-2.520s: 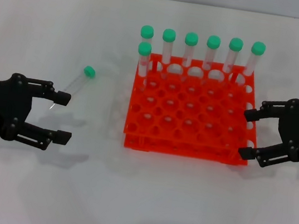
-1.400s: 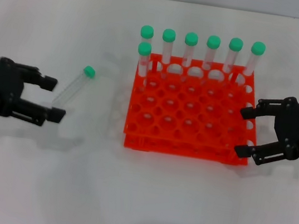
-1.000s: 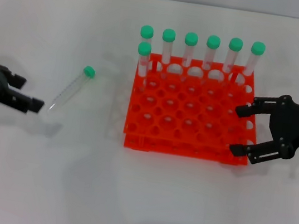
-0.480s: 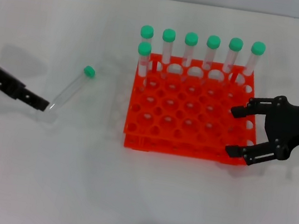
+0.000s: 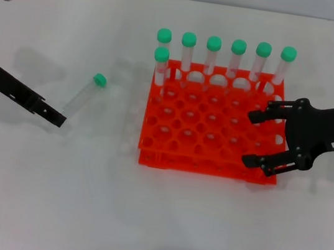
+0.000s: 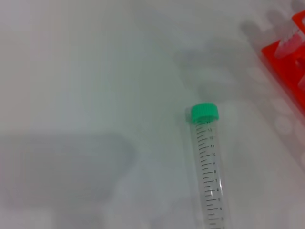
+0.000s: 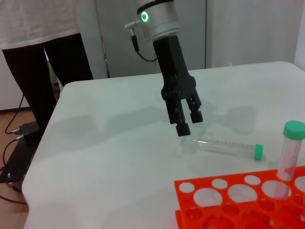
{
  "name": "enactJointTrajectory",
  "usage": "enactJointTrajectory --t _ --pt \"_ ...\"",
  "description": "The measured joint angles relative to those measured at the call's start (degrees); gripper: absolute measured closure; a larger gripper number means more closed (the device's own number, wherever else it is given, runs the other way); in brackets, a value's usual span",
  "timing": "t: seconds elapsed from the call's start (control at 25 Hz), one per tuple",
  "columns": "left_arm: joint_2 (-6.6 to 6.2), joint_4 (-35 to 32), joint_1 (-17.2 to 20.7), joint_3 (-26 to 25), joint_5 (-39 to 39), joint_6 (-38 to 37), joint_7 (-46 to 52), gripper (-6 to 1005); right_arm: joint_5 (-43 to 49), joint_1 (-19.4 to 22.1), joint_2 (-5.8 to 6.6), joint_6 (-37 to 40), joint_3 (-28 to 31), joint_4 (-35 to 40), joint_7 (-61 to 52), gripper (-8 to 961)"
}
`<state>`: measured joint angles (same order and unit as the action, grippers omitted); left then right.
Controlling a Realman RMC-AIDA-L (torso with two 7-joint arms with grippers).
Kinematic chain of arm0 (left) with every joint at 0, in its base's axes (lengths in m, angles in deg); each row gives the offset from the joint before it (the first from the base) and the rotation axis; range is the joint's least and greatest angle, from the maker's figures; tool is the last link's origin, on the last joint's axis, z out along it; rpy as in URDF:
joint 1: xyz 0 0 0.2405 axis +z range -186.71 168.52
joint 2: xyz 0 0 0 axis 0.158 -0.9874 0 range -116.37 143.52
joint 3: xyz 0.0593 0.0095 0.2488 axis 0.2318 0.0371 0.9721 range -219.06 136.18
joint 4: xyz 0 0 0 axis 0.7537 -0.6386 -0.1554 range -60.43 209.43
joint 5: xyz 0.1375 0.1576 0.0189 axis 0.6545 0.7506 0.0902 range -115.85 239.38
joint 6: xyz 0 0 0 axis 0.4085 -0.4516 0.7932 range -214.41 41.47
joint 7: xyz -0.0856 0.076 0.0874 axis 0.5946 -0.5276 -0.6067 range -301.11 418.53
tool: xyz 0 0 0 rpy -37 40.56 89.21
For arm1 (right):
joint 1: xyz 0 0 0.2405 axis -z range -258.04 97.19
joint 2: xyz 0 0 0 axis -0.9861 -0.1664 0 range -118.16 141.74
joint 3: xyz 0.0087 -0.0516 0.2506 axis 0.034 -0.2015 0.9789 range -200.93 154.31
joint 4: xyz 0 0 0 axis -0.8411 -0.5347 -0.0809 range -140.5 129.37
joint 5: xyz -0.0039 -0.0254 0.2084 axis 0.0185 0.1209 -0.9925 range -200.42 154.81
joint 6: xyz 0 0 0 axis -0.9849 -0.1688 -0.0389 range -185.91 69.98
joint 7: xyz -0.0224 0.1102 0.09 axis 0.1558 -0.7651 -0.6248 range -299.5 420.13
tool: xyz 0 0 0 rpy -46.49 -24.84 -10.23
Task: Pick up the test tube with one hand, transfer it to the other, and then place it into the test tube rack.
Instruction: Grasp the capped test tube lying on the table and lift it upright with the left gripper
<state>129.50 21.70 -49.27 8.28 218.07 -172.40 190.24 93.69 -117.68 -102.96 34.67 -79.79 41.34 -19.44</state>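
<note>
Hovering over the test tube (image 5: 82, 96), left gripper (image 5: 55, 118) jaws wide open, empty; right gripper (image 5: 254, 138) jaws wide.

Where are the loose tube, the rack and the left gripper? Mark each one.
Tube (image 5: 84, 95), head view: middle of its clear body, lying on the table.
Rack (image 5: 205, 144), head view: orange top grid, between holes.
Left gripper (image 7: 187, 122), right wrist view: between its fingertips, above the tube's tip.
</note>
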Motion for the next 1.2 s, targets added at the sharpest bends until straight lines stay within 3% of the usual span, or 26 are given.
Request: enactJointTrajectory --t 0.4,0.84,1.2 --pt "0.18 1.1 -1.1 1.1 0.1 0.8 1.2 158 -0.1 0.0 -0.36 0.0 -0.7 0.2 0.0 84" --pt "0.52 1.7 -1.4 1.5 0.2 3.4 1.9 562 -0.3 -0.1 -0.46 0.1 -1.0 0.0 0.0 84" --pt "0.69 3.4 -2.4 4.3 1.6 5.6 4.8 655 -0.4 -0.1 -0.47 0.0 -1.4 -0.1 0.0 83"
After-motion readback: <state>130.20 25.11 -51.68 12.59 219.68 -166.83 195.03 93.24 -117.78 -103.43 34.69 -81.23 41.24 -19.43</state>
